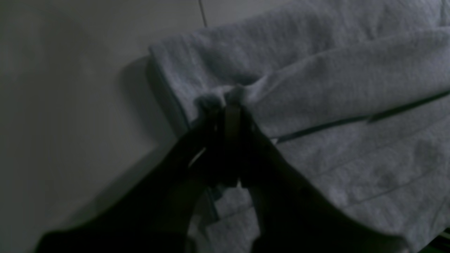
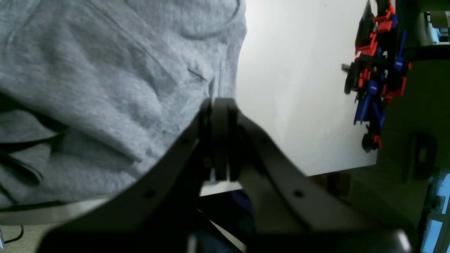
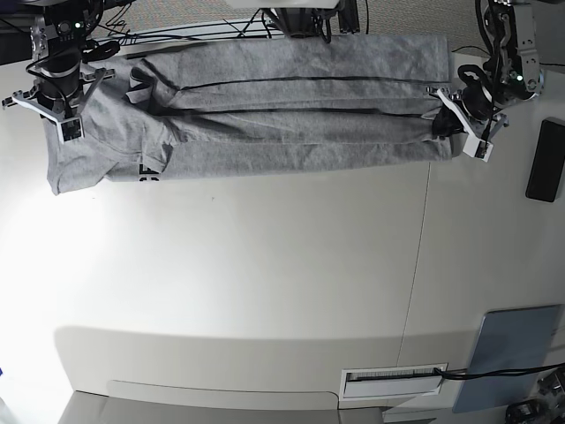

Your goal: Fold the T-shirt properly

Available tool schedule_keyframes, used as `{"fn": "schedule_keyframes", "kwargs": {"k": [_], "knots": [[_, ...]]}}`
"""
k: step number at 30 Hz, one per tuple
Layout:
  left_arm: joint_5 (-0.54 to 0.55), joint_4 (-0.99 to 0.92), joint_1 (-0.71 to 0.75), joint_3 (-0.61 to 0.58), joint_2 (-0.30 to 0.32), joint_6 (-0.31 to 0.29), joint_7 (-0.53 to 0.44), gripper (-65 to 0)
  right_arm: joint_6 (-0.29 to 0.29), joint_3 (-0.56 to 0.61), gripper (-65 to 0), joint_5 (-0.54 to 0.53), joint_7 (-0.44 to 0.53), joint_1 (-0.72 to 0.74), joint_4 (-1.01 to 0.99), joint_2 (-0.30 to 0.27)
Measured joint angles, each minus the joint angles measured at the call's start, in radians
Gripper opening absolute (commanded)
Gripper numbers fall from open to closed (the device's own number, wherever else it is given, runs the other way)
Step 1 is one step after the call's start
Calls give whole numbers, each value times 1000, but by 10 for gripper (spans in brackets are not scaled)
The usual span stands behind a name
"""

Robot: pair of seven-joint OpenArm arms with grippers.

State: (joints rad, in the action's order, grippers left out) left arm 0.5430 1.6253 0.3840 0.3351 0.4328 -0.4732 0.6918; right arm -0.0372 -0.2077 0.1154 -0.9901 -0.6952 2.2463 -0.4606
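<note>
T-shirt (image 3: 282, 106) lies along far table (image 3: 265, 265) edge, folded to long band, long axis across base view. Sleeve end with black lettering toward right gripper (image 2: 219, 100), hem end toward left gripper (image 1: 225, 100). Left gripper clenched on hem fold. Right gripper closed at shirt edge; cloth between jaws unclear.

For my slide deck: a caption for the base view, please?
The left pincer pinches one end of the T-shirt; the right is closed above the other.
</note>
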Motion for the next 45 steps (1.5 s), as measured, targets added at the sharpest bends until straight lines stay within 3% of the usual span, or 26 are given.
{"fn": "schedule_keyframes", "kwargs": {"k": [1, 4, 6, 11, 16, 19, 23, 26, 29, 33, 36, 45], "knots": [[0, 0, 0, 0, 0, 0, 0, -632, 0, 0, -650, 0, 0, 0, 0, 0], [1, 1, 0, 0, 0, -4, 0, -438, 0, 0, -650, 0, 1, 0, 0, 0], [0, 3, 0, 0, 0, -6, 0, -366, 0, 0, -650, 0, 7, 0, 0, -2], [13, 3, -1, 0, 19, -6, 5, -360, 0, 0, -650, 0, 19, 0, 0, -2], [106, 2, 0, 26, 73, 1, 94, -360, 0, 0, -650, 0, 23, 1, 0, -2], [145, 2, 1, 70, 81, -56, 171, -360, 0, 0, -650, 0, 30, 1, 0, -2], [280, 2, 1, 146, 80, -108, 245, -360, 0, 0, -650, 0, 30, 25, 0, -2], [354, 2, 0, 201, 80, -108, 247, -360, 0, 0, -650, 0, 31, 42, 0, -2], [363, 0, 1, 225, 80, -73, 249, -360, 0, 0, -650, 0, 31, 53, 0, -2], [411, -30, 4, 228, 77, -78, 338, -360, 0, 0, -650, 0, 33, 52, 0, -2], [472, -59, 31, 228, 72, -78, 325, -360, 0, 0, -650, 0, 33, 52, 0, -2], [456, -127, 48, 229, -34, -134, 255, -360, 0, 0, -650, -4, 32, 52, 0, -2]]}}
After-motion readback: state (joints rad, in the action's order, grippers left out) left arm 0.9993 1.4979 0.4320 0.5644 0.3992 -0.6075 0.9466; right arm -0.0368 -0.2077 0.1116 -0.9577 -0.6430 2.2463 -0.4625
